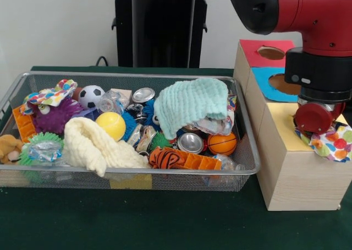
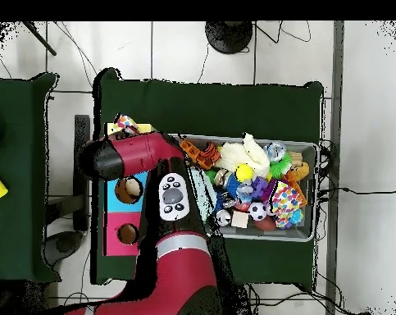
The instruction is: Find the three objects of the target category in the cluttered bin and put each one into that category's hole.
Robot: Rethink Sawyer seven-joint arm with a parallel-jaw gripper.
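The gripper [image 1: 320, 130] hung over the yellow section [image 1: 278, 130] of the wooden box [image 1: 291, 175], clamped on a polka-dot cloth [image 1: 334, 142] that drooped beneath it. The wire bin [image 1: 242, 167] beside the box held a mint cloth [image 1: 191, 104], a cream cloth [image 1: 93, 145], another polka-dot cloth [image 1: 49, 94], cans and balls. In the overhead view the arm [image 2: 139, 156] covered the yellow section, with the polka-dot cloth [image 2: 125, 125] showing at its far edge.

No readable text, labels, brands or numbers on any object in either view.
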